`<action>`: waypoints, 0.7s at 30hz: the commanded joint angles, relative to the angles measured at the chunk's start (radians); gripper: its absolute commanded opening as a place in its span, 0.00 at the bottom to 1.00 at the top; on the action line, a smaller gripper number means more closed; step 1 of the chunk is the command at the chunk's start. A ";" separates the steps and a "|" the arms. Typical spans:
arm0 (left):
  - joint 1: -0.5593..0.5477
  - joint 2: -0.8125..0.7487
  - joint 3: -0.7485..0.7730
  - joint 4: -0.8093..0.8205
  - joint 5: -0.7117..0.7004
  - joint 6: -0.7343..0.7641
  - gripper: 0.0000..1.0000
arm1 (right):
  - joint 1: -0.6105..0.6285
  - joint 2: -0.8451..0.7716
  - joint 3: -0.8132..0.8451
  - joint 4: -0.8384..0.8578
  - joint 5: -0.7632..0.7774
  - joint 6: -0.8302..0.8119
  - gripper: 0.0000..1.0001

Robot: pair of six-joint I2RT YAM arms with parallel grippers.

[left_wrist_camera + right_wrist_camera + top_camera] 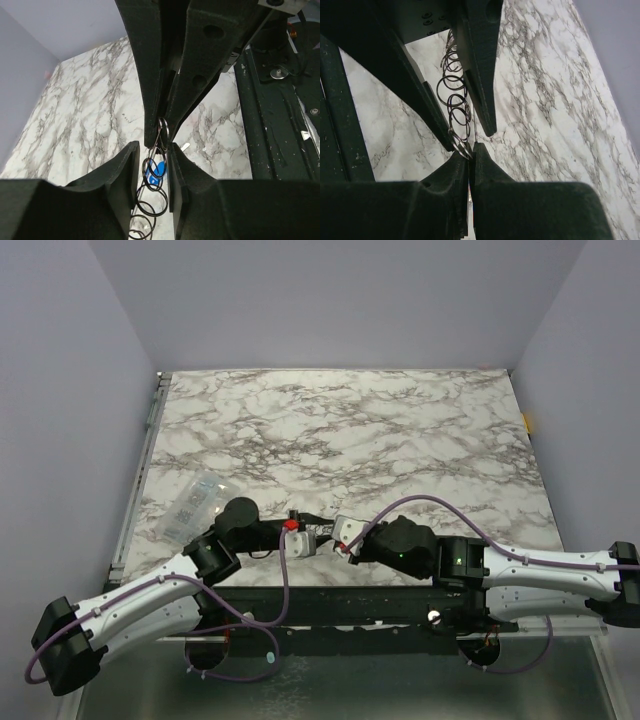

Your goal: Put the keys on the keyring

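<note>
My two grippers meet tip to tip above the near table edge. My right gripper (470, 149) is shut on a thin pale wire, seemingly the keyring (472, 122), together with a small dark split ring (460, 145). A chain of dark rings (452, 87) hangs from there. My left gripper (153, 150) is open and straddles that chain (152, 197) without pinching it. The blue key head (158, 169) lies on the marble, seen past the rings between my left fingers. A small silver piece (184, 146), perhaps a key, lies on the marble. In the top view the left gripper (318, 543) and right gripper (338, 546) hide the keys.
A clear plastic packet (196, 503) lies on the marble table (380, 430) to the left of the left arm. A dark metal rail (330, 605) runs along the near edge. Grey walls enclose the sides and back.
</note>
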 commanded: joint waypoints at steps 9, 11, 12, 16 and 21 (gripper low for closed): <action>0.007 0.020 0.037 -0.010 0.006 0.007 0.00 | 0.008 0.035 -0.008 0.078 -0.073 -0.023 0.01; 0.007 0.015 0.034 -0.010 0.001 0.014 0.00 | 0.007 0.037 -0.012 0.086 -0.072 -0.025 0.01; 0.006 0.012 0.033 -0.010 -0.004 0.018 0.00 | 0.007 0.036 -0.014 0.090 -0.074 -0.027 0.01; 0.006 -0.001 0.024 -0.019 -0.018 0.055 0.00 | 0.007 0.037 -0.012 0.098 -0.058 -0.018 0.01; 0.007 -0.030 0.011 -0.040 -0.019 0.121 0.00 | 0.007 0.025 -0.006 0.059 -0.044 0.007 0.40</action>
